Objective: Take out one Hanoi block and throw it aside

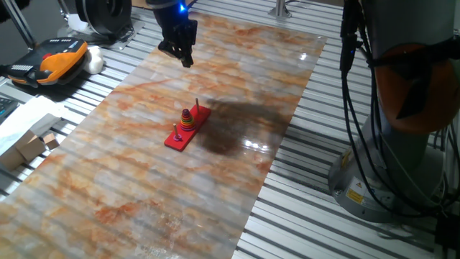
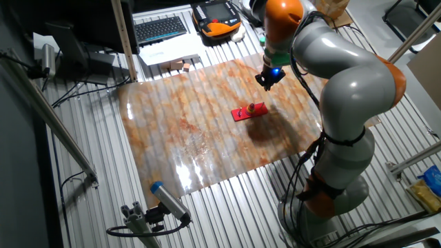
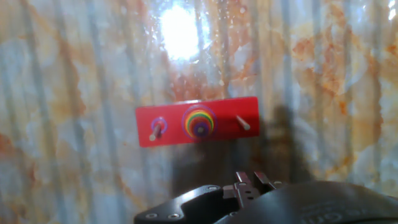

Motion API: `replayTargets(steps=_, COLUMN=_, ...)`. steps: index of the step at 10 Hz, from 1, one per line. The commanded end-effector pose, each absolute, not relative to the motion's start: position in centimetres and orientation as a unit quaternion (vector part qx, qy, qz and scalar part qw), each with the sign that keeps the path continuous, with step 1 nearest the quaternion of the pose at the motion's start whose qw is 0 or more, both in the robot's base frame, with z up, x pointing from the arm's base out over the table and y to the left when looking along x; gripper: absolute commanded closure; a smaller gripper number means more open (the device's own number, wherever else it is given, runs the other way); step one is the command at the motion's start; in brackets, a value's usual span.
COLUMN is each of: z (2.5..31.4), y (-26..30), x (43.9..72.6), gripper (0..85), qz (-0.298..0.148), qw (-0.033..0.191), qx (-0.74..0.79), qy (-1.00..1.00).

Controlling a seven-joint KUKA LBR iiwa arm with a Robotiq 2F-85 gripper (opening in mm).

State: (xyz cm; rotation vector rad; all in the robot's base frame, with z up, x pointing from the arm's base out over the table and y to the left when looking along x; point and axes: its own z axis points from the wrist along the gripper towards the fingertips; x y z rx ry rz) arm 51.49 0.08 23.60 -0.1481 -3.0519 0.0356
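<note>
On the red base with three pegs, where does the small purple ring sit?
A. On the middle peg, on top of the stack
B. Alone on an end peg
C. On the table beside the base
B: in the hand view the purple ring sits alone on an end peg of the red base, beside the stacked rings.

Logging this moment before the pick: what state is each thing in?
Hanoi block: alone on an end peg, untouched.
Stacked rings: on the middle peg.
Third peg: bare.
Red peg base: flat on the marbled table.
Gripper: above the table, holding nothing, jaws nearly shut.
</note>
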Motion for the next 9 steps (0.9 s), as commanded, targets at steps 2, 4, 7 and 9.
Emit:
replayTargets(steps=2, z=23.60, y=0.09, x=51.51, gripper=68.0, qz=0.037, qw=0.039, qx=-0.041, qy=-0.998)
replayTargets(steps=4, z=23.60, y=0.09, x=51.51, gripper=68.0, qz=0.020, qw=0.050, qx=-0.052, qy=-0.997)
replayTargets(steps=7, z=23.60, y=0.09, x=51.51, gripper=68.0, qz=0.017, qw=0.072, qx=-0.061, qy=-0.995)
replayTargets(steps=9, z=22.87, y=0.68, x=51.77, gripper=51.0, qz=0.021, qw=0.074, qx=-0.073, qy=-0.994)
